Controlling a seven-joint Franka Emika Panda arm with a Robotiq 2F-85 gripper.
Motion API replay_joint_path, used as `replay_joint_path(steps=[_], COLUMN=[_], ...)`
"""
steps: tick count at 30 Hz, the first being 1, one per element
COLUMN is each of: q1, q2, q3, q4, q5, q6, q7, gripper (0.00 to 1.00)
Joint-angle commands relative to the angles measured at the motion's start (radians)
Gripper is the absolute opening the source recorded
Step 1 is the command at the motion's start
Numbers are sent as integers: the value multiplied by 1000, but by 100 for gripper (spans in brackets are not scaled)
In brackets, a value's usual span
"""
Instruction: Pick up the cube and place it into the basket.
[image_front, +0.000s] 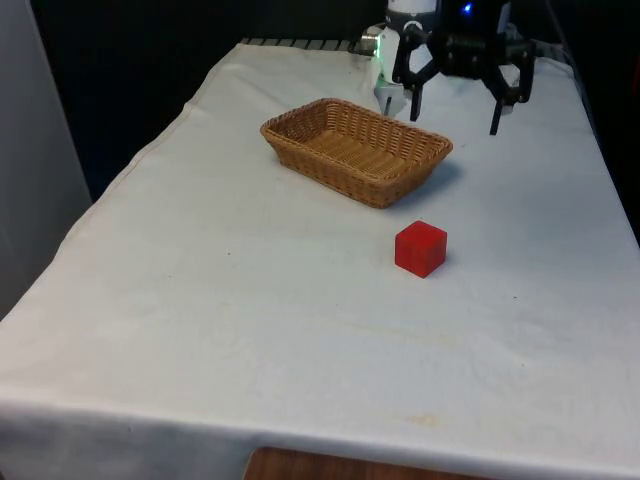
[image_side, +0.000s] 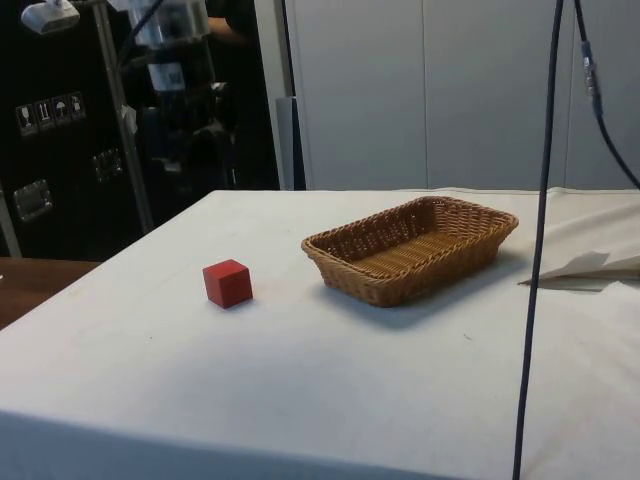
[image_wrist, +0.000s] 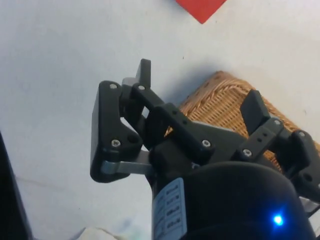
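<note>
Front view: one red cube (image_front: 420, 248), one basket (image_front: 355, 150).

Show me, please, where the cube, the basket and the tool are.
cube (image_front: 420, 248): front view, its front face.
basket (image_front: 412, 178): front view, its near wall.
tool (image_front: 456, 112): front view, midway between its spread fingertips.

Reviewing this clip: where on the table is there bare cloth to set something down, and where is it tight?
Free: the wide near stretch of white cloth in front of the red cube, and the strip along the front view's left of the basket. Tighter: the gap between cube and basket, and the far end where the open gripper hangs above the cloth.
</note>
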Motion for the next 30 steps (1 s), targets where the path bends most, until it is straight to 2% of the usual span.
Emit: replay_joint_path(steps=[1, 2, 3, 6, 12, 13, 14, 22, 23, 24, 30], q1=[4, 4, 0, 5, 4, 1, 3, 0, -1, 0, -1], q2=[3, 8, 7, 14, 27, 24, 29, 44, 44, 52, 85], q3=[-3, -1, 3, 0, 1, 4, 1, -6, -5, -11, -22], q4=[-5, -10, -8, -20, -51, -46, -56, -98, -99, -107, -122], q5=[-11, -20, -14, -30, -44, -37, -44, -48, -41, -49, -57], q6=[21, 38, 24, 63, 132, 110, 141, 223, 214, 244, 302], q7=[13, 22, 15, 35, 58, 48, 60, 68, 61, 70, 80], gripper=[100, 100, 100, 100, 100, 100, 100, 100, 100, 100, 100])
